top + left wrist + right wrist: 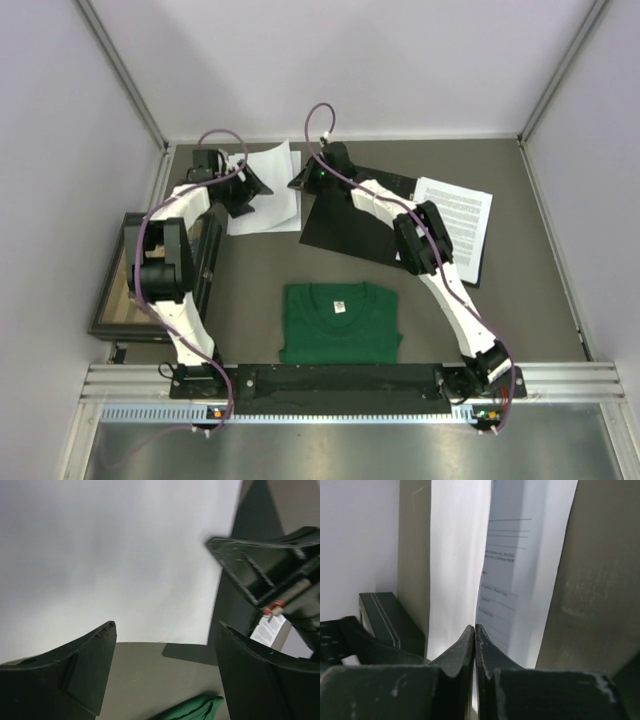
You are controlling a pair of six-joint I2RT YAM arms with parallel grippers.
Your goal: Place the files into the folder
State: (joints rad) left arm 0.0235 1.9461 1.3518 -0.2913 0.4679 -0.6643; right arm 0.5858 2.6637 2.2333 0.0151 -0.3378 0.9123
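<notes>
Left arm: rises from its base at the near left, elbow folded high over the picture box (150, 275), forearm reaching to the far side. Left gripper (243, 190) hangs over the files (268, 190), a small stack of white sheets on the table (520, 300) at far centre-left. In the left wrist view the left gripper (165, 630) has its fingers (80, 665) spread wide, nothing between them, and the blank white face of the files (110, 555) fills the frame above.

Right arm: stretched long from the near right base, diagonally to the far left, passing over the folder (340, 228). Right gripper (300, 183) sits at the right edge of the files. In the right wrist view the right gripper (474, 630) has its fingers (455, 655) pressed together, with a thin white edge of the files (455, 555) running into the seam between them. A page with lines of text shows just behind.

Folder: lies open, black inner face up, just right of the files and partly under the right forearm. A separate printed sheet (462, 225) lies on its right half.

Green shirt (340, 322), folded, near centre, well apart from both grippers.
</notes>
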